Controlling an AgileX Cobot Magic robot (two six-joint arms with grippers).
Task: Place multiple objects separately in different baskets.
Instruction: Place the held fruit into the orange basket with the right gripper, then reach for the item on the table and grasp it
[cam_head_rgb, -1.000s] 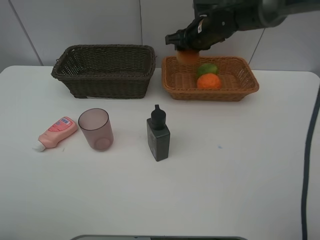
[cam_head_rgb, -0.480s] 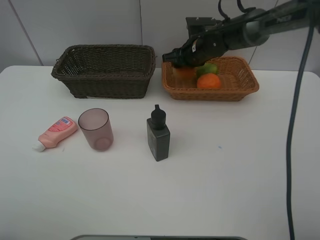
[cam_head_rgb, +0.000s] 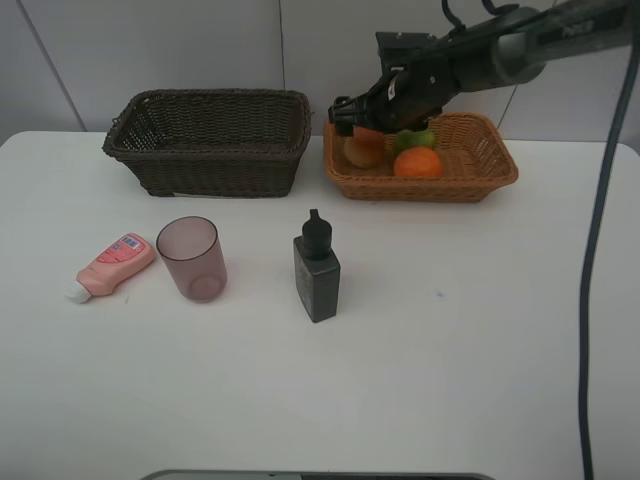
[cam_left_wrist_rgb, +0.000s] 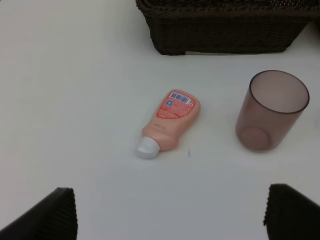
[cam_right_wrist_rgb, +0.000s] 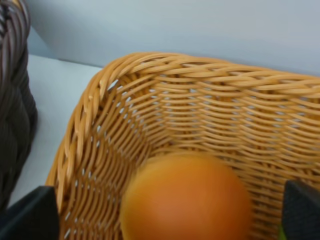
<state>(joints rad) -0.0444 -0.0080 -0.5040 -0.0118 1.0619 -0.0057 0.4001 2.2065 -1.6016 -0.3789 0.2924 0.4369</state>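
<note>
On white table, tan basket with green fruit, orange, and peach beneath spread right tool

On the table, the cup stands left of the pump bottle, with the tube lying farther left. Behind the pump bottle to its left sits the deep basket. Behind it to its right, the shallow basket holds a peach, an orange and a third fruit.
</note>
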